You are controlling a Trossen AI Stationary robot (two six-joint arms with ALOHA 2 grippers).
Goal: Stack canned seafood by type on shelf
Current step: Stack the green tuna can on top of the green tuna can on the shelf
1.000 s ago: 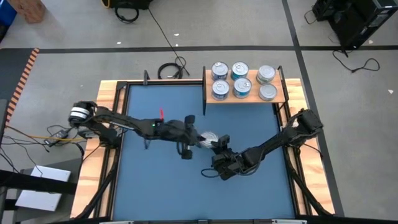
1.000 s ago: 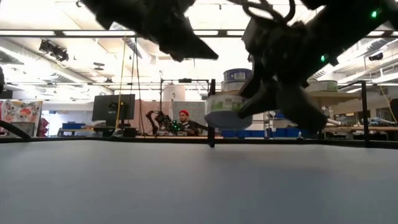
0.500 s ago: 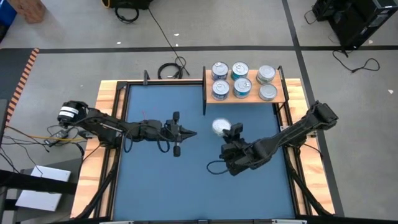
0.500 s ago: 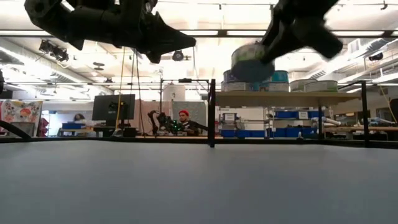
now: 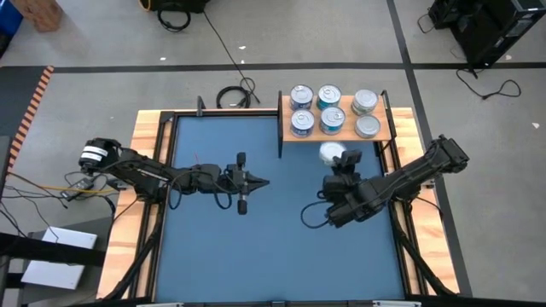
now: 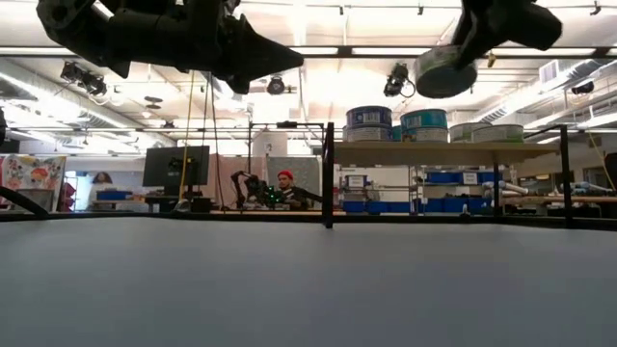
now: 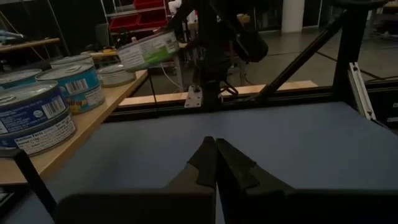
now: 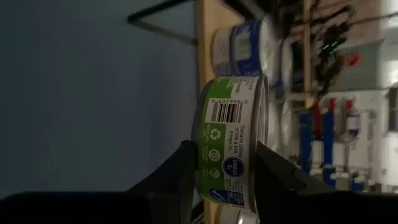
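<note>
— While we look down on the blue-matted table [image 5: 213,247], where is the tin?
— We see the right gripper [image 5: 339,159] holding a short round tin with a shiny silver top and green-and-white label [image 5: 330,153] in the air, just in front of the light wooden shelf with thin black posts [image 5: 341,136].
— How do its fingers [image 8: 180,168] sit?
— We find them clamped on the tin's flat top and bottom.
— What's on the shelf?
— We count blue-labelled tins [image 5: 329,120] toward one end and grey-silver tins [image 5: 367,126] toward the other.
— And the left gripper [image 5: 264,182]?
— We see it above the mat's middle, well apart from the shelf, its fingers [image 7: 205,163] pressed together on nothing.
</note>
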